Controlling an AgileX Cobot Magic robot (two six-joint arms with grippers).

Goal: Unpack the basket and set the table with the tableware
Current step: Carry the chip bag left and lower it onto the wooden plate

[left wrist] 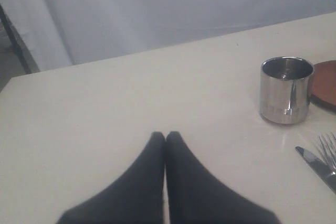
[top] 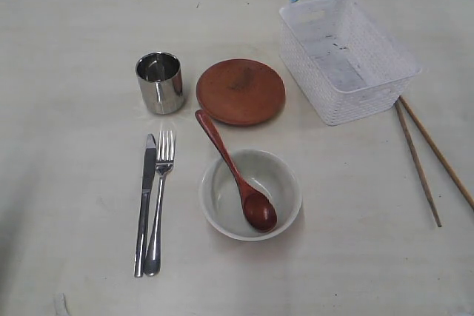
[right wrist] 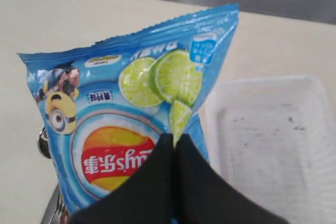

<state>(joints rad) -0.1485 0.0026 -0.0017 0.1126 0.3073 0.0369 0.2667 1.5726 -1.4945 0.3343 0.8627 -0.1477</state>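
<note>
Left pincer point(left wrist: 166, 139), right pincer point(right wrist: 175, 141): tips together.

Exterior view: high, steeply down on the table point(top: 74, 35), whole setting framed. Left wrist view: low, near the surface, facing the steel cup point(left wrist: 286, 90), shared with exterior. Right wrist view: raised, close behind chip bag point(right wrist: 131, 119); basket point(right wrist: 273, 145) likewise shared.

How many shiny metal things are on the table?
3. The cup stands left of the brown plate. The knife and fork lie side by side nearer the camera, left of the bowl. None seems hidden.
</note>
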